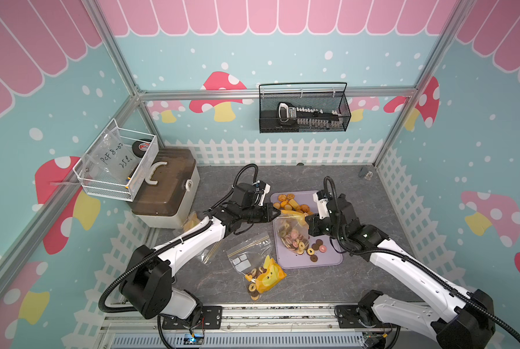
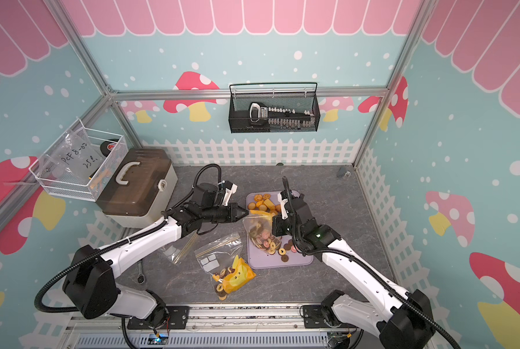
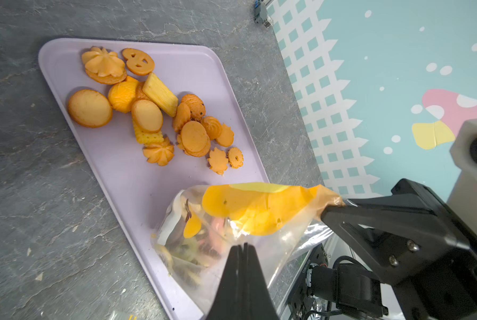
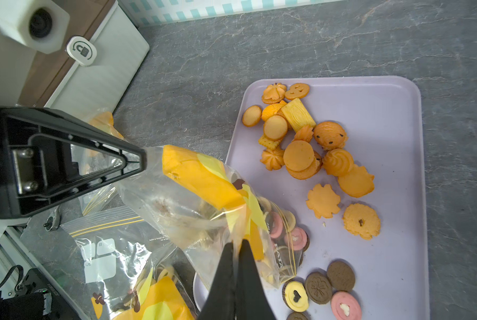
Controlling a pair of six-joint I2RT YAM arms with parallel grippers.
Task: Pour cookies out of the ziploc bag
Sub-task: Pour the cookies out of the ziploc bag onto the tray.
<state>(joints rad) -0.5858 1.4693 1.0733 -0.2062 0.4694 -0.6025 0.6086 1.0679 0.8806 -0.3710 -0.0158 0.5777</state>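
Cookies on a lilac tray, ziploc bag lifted between both hands.
Left hand and right hand each pinch a bag corner, mouth down at the tray. Grey desk lies bare beyond the right hand; a lidded box and second bag crowd the left hand's side; printed walls close in.

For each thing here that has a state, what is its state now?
left gripper, shut on held bag
right gripper, shut on held bag
held bag, lifted, mouth down at tray, cookies still inside
tray, holds loose cookies
second bag, lying flat, cookies inside
box, lid closed
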